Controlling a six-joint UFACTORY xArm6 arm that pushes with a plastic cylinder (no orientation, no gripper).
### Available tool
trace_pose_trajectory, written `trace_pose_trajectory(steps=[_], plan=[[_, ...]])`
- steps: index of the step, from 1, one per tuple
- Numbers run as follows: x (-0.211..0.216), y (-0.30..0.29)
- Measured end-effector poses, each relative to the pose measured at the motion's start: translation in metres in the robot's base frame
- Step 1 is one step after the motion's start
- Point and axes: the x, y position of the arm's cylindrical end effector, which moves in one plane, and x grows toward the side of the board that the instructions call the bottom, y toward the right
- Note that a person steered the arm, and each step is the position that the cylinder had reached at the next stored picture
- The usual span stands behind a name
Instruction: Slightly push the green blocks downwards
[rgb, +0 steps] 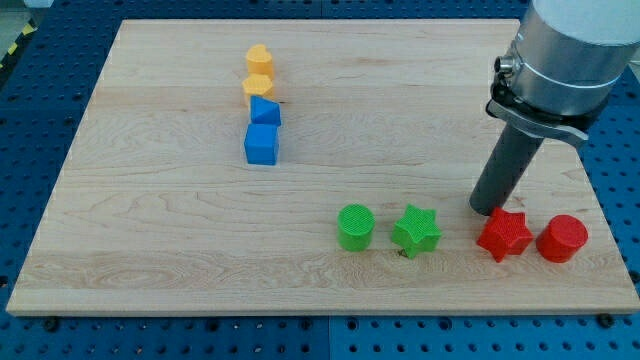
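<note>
Wooden bench (180, 240), pale grain, set on a blue perforated surface (40, 60).

Green blocks: two, low on the board, right of centre. Green cylinder (356, 227) stands upright. Green star (416, 231) sits just to its right, a narrow gap between them, not touching. Both lie in one row with the red pair.

Red star (503, 235) is further toward the view's right, apart from the green star. Red cylinder (562, 239) is just beside the red star, very close; cannot tell if they touch.

Upper left cluster, a near-vertical column: two yellow blocks at the top, upper yellow block (259, 60) and lower yellow block (258, 86), shape rounded or many-sided, hard to tell exactly. Below them an upper blue block (265, 110), angular, and a blue cube (262, 144). All four run closely packed, each touching or nearly touching the next.

Arm: grey cylindrical body (570, 50) enters from the view's top right, dark rod hanging down from it. My tip (489, 211) meets the bench just above and slightly left of the red star, touching it or nearly so. It is well to the right of the green star, slightly higher than the green row. No gripper on this arm, only the rod, so nothing is held.
</note>
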Motion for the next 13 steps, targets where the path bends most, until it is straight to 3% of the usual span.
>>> trace_pose_trajectory(steps=[3,5,8,10,13], plan=[[0.010,-0.001],[-0.063,-0.012],[-0.071,-0.030],[-0.041,-0.093],[0.012,-0.096]])
